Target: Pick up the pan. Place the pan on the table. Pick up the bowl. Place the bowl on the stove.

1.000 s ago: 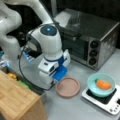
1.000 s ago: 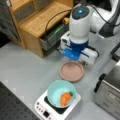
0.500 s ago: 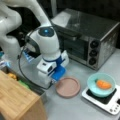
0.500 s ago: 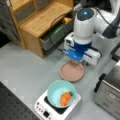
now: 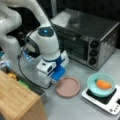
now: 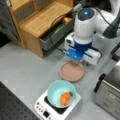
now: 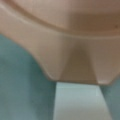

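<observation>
In a front view your gripper (image 5: 53, 78) is hanging low at centre-left, beside the pan (image 5: 67, 87) lying on the table (image 5: 72, 107); the bowl (image 6: 61, 93) is sitting on the stove (image 6: 58, 108). In the wrist view the pan's rim is filling the top: rigid, light, probably slick. Jaw opening: you cannot tell.

Silver toaster oven (image 5: 90, 42) against dark backdrop; light wooden shelf unit (image 6: 37, 22) alongside.
</observation>
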### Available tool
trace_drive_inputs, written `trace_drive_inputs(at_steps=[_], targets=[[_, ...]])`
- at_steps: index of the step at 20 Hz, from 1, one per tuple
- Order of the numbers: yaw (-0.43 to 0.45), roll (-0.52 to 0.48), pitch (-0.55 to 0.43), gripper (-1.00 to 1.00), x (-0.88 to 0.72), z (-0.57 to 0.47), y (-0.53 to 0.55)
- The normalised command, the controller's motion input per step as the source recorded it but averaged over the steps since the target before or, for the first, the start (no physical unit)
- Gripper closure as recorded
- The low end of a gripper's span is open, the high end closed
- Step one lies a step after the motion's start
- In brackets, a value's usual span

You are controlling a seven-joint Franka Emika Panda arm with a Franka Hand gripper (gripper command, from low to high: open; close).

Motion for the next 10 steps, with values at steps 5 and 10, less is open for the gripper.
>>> trace_drive_inputs(at_steps=[5,10], targets=[[0.001,-0.029,-0.156,-1.00,-0.26,-0.19,0.02],[0.005,-0.017,-0.154,-1.00,-0.32,-0.15,0.04]])
